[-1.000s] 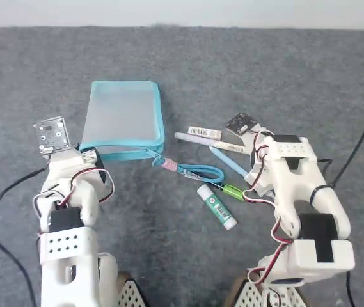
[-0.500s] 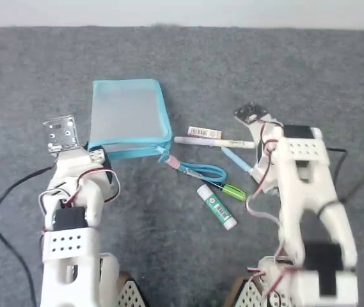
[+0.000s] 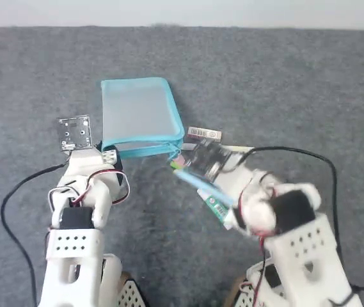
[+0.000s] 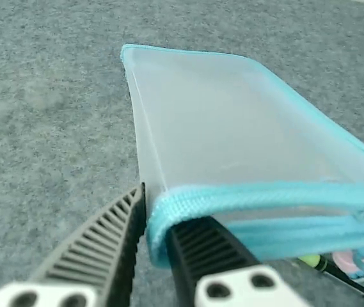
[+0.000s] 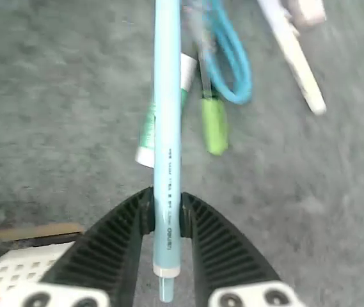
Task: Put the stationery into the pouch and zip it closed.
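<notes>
In the high view, the pouch is seen held up at its mouth by the left gripper, with the blue pen held just beside its mouth. In the left wrist view, the left jaws are closed on the pouch's corner rim, which is judged soft and limp. In the right wrist view, the right jaws are clamped near the pen's end; the pen is judged light, stiff and slick.

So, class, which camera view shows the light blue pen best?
The right wrist view: the light blue pen runs lengthwise, clamped in the right claw. The high view catches a short slanted stretch near the pouch. The left wrist view faces the pouch itself.
</notes>
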